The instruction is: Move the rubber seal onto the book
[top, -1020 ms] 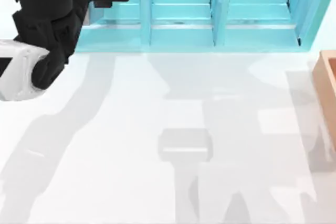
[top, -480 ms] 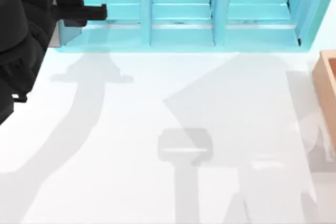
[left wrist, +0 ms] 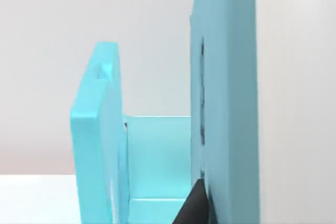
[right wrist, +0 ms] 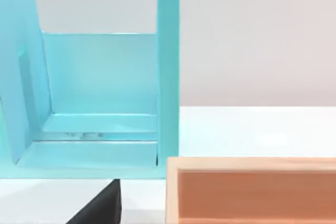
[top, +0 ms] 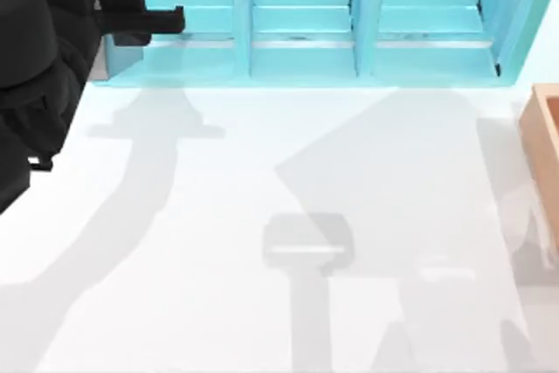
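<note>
My left gripper holds a light-blue and whitish block. My left arm is a black mass at the top view's far left. Its gripper reaches rightwards against the left end of the light-blue shelf unit. In the left wrist view a dark tip of that gripper lies close against the held block. A dark edge of my right gripper appears in the right wrist view, facing the shelf's end compartment.
A tan open box sits at the table's right edge, just in front of the shelf's right end; its rim lies close in the right wrist view. Arm shadows fall across the white tabletop.
Over the last second my left arm swung towards the table's left edge and its gripper drew back along the shelf front. In the last half second it crept slightly right again.
</note>
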`<move>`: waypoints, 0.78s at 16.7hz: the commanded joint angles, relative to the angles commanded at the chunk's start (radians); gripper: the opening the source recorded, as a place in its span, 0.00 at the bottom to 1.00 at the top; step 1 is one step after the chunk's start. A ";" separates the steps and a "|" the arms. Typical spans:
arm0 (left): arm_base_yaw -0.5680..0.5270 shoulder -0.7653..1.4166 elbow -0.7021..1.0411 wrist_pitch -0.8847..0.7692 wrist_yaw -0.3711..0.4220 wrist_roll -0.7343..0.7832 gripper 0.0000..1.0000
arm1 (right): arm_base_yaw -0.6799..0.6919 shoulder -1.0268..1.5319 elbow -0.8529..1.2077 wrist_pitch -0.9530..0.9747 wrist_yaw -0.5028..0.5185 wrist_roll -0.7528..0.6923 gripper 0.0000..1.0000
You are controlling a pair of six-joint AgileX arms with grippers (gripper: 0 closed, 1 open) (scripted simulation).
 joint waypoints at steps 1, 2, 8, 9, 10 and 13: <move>-0.016 0.020 0.014 -0.002 -0.014 -0.031 0.00 | 0.000 0.000 0.000 0.000 0.000 0.000 1.00; -0.035 0.046 0.032 -0.004 -0.033 -0.074 0.00 | 0.000 0.000 0.000 0.000 0.000 0.000 1.00; -0.206 0.286 0.179 -0.047 -0.213 -0.543 0.00 | 0.000 0.000 0.000 0.000 0.000 0.000 1.00; -0.239 0.335 0.207 -0.058 -0.250 -0.650 0.00 | 0.000 0.000 0.000 0.000 0.000 0.000 1.00; -0.274 0.383 0.235 -0.070 -0.288 -0.762 0.00 | 0.000 0.000 0.000 0.000 0.000 0.000 1.00; -0.376 0.527 0.318 -0.107 -0.402 -1.113 0.00 | 0.000 0.000 0.000 0.000 0.000 0.000 1.00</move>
